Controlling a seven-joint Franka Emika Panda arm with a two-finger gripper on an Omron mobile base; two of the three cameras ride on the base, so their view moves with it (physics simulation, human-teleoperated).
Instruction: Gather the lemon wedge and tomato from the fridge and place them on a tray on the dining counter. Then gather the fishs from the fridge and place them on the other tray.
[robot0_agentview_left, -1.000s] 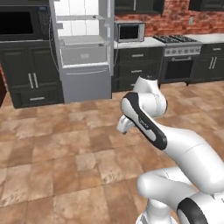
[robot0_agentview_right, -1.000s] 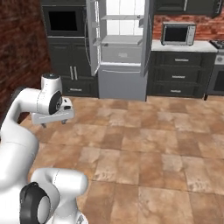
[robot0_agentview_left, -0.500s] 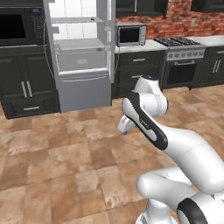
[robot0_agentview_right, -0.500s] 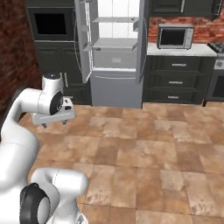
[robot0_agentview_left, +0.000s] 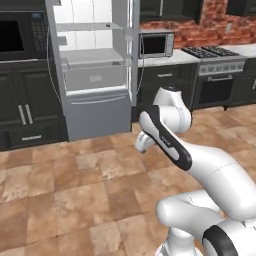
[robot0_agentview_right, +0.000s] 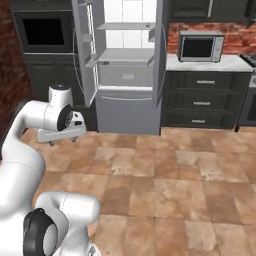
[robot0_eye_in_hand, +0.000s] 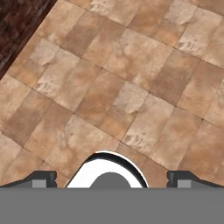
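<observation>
The fridge stands at about 11 o'clock in the left base view and at 12 o'clock in the right base view, both doors swung wide. It is a tall grey steel unit with a white interior, pale shelves, a clear drawer across the middle and a closed bottom drawer below. At this range neither the lemon wedge, the tomato nor the fish can be made out on the shelves; the contents are too small or hidden to tell.

The arm is folded, well short of the fridge, with tiled floor between them. The gripper points down at the floor, its two fingertips spread to the far sides of the hand view with nothing between them: wide open and empty.

As a judgement, the produce will be light. The tomato is likely smooth and round, so it could roll or squirt out; a grip across its widest part suits it. The lemon wedge would sit best pinched across its flat cut faces. The fish are probably slim and slick, best taken across the mid-body. The robot appears to be at the approach stage, with nothing gathered yet.
</observation>
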